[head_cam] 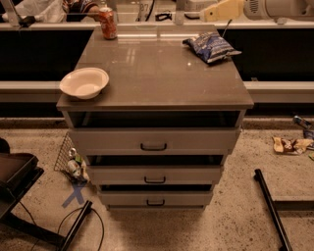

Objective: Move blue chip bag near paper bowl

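Blue chip bag [212, 47] not yet moved; end effector [218, 12] hung high above it.
The bag lay at the counter's [157, 78] far right, well apart from the paper bowl [84, 82] at the near left, so the whole carry remained. The end effector was partly cut off at the top edge; whether released or clenched could not be told.

On the cabinet top [157, 73], the paper bowl [84, 82] sits front left, the blue chip bag [212, 47] back right, the soda can [108, 23] back left; the gripper [210, 12] hangs high above the bag.
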`<act>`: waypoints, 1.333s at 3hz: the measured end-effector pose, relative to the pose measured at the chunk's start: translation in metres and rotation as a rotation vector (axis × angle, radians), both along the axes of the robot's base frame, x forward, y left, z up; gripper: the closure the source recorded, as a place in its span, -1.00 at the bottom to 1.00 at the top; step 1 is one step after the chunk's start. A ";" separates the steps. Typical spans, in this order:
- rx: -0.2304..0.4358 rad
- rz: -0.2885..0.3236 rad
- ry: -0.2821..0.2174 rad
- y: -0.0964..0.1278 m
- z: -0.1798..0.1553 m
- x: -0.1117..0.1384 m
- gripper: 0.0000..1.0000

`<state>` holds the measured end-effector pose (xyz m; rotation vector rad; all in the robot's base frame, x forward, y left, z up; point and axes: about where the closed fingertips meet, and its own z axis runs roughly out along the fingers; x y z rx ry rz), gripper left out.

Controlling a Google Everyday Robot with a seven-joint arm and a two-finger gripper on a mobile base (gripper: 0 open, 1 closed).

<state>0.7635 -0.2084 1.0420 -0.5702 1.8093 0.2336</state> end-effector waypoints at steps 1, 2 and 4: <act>-0.021 0.046 0.010 0.010 -0.039 0.031 -1.00; -0.067 0.049 0.030 0.003 -0.082 0.070 -1.00; -0.091 -0.003 0.111 -0.025 -0.150 0.123 -1.00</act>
